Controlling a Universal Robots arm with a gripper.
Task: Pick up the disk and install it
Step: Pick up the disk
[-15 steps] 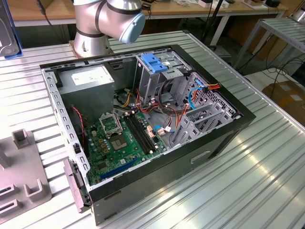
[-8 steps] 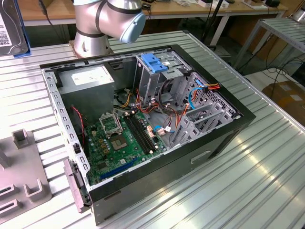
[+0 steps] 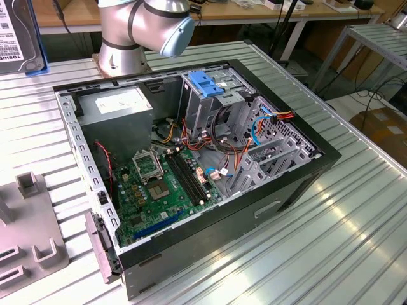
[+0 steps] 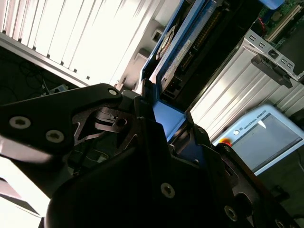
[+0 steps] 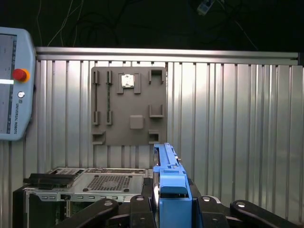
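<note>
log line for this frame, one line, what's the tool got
tool: shut on disk | disk: upright, outside open computer case | install: not yet done

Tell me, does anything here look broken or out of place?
Nothing looks damaged or spilled. The computer case lies on its side with its panel off and coloured cables loose inside, which suits an install job. In the first wrist view, the end effector grips the disk on edge.

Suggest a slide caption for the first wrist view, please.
Gripper holding the disk edge-on above the slatted table, with the case and a grey fixture plate beyond.
</note>
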